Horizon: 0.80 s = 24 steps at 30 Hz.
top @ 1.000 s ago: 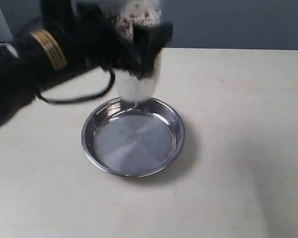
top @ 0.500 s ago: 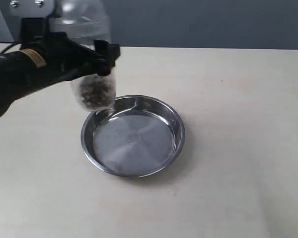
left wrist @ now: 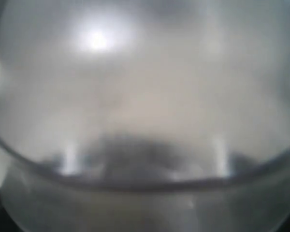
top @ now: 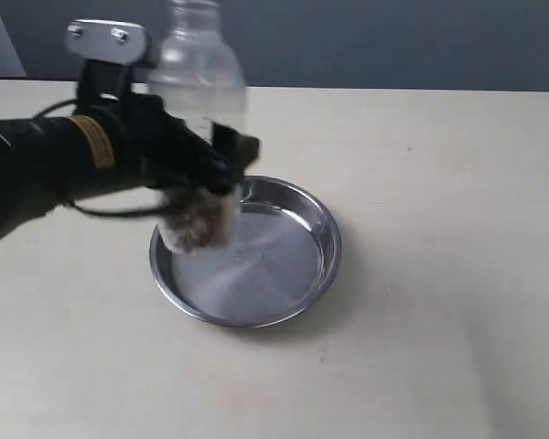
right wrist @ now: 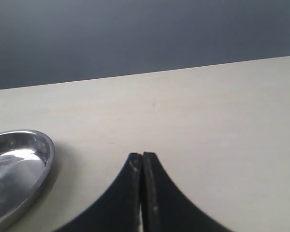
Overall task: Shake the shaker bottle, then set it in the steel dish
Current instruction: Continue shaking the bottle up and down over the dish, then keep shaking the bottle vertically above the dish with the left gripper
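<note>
shaker bottle (top: 201, 82): upright, over left rim of steel dish (top: 334, 247)
left gripper (top: 224, 163): clamped round bottle
right gripper (right wrist: 142, 159): fingers pressed together
arm band (top: 93, 142): yellow, print unreadable

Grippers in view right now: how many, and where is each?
2. The left gripper holds the shaker bottle above the steel dish; the right gripper, shut, is beside the dish.

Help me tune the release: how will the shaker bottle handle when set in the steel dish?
Probably light: the shaker bottle is clear plastic, mostly empty, granules only at its base. It's tall and narrow, so a tilted release could tip it. The steel dish looks smooth, so it may slide.
</note>
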Each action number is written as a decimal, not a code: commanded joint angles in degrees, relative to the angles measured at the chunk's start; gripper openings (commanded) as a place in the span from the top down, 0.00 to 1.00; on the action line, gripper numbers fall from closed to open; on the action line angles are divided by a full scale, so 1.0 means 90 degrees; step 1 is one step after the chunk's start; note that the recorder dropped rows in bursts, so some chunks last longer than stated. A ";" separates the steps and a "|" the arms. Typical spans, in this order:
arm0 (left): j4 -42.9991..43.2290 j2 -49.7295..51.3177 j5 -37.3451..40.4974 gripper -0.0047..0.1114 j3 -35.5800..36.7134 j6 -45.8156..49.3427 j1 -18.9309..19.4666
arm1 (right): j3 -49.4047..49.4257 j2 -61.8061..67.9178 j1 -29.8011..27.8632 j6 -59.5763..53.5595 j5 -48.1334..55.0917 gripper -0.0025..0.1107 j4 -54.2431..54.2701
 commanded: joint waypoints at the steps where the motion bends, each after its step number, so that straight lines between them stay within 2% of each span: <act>1: 0.1758 -0.0243 0.0188 0.96 -0.0003 0.0098 -0.0181 | 0.0008 0.0024 0.0021 -0.0022 -0.0078 0.99 -0.0005; 2: 0.1357 -0.0111 0.0078 0.96 0.0023 0.0083 0.0160 | 0.0008 0.0024 0.0021 -0.0022 -0.0078 0.99 -0.0005; 4: -0.0281 0.0175 -0.0235 0.96 0.0023 -0.0495 0.0829 | 0.0008 0.0024 0.0021 -0.0022 -0.0078 0.99 -0.0005; 5: -0.0475 0.0190 -0.0248 0.96 0.0023 -0.0733 0.0761 | 0.0008 0.0024 0.0021 -0.0022 -0.0091 0.99 -0.0005; 9: 0.1809 0.0079 -0.0087 0.96 0.0023 -0.0775 -0.0596 | 0.0008 0.0024 0.0021 -0.0022 -0.0091 0.99 -0.0005; 10: 0.2166 0.0093 -0.0158 0.96 0.0023 -0.0762 -0.0770 | 0.0008 0.0024 0.0021 -0.0022 -0.0091 0.99 -0.0005; 14: 0.1899 -0.0273 -0.0646 0.96 -0.0611 -0.0746 -0.0697 | 0.0008 0.0024 0.0021 -0.0022 -0.0091 0.99 -0.0005; 18: 0.2092 -0.1048 -0.0430 0.96 -0.1528 -0.0746 -0.0697 | 0.0008 0.0024 0.0021 -0.0022 -0.0091 0.99 -0.0005; 20: 0.2104 -0.0876 -0.0213 0.96 -0.1265 -0.0746 -0.0697 | 0.0008 0.0024 0.0021 -0.0022 -0.0091 0.99 -0.0005; 24: 0.1800 0.0532 -0.0049 0.96 -0.0323 -0.0804 -0.0549 | 0.0008 0.0024 0.0021 -0.0022 -0.0076 0.99 -0.0005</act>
